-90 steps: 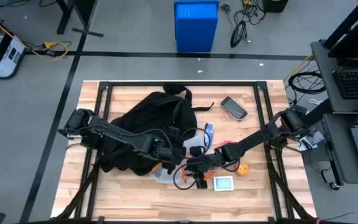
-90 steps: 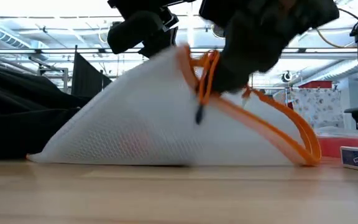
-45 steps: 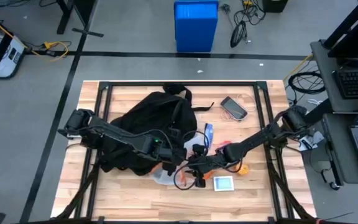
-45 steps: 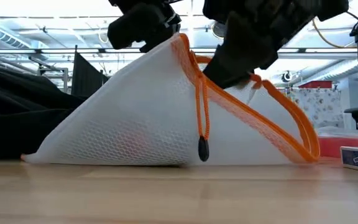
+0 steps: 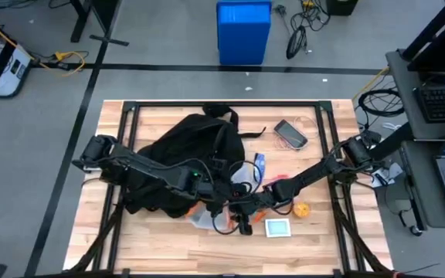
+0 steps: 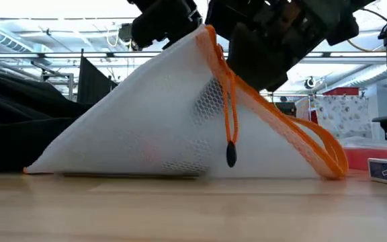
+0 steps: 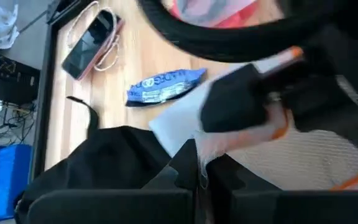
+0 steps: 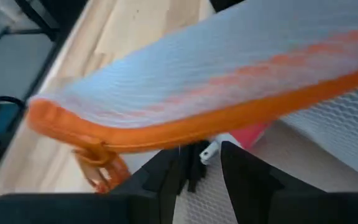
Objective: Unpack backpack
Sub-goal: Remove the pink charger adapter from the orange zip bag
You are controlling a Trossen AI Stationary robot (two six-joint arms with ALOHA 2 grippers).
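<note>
Beside the backpack [image 5: 178, 158], which lies slumped on the left half of the wooden worktop [image 5: 161, 239] in the high view, both arms meet over a white mesh pouch [image 5: 205, 218] just in front of it. The left tool [image 5: 216, 205] and right tool [image 5: 242, 210] are close together there; from above I cannot tell how far either is open. Right of the backpack lie a blue packet [image 5: 259, 164] and a phone [image 5: 290, 133]; further right of the pouch are a small orange object [image 5: 302, 209] and a white-framed card [image 5: 277, 227].

Low view: the mesh pouch [image 6: 180, 121] stands as a tent, its orange-trimmed edge lifted to a peak under the dark tools, with an orange zip cord [image 6: 230, 114] hanging down to a dark toggle. Something pinkish shows faintly through the mesh. Compared with half a second ago, the peak sits higher and further from the backpack [image 6: 19, 121], and the cord hangs further that way too.

Left wrist view: the left tool [image 7: 199, 177] is pinched nearly closed on the pouch's white mesh edge [image 7: 241, 155], next to the backpack [image 7: 98, 162].

Right wrist view: the right tool [image 8: 199, 163] has a narrow gap, with mesh between its fingers, under the orange rim [image 8: 197, 127].
</note>
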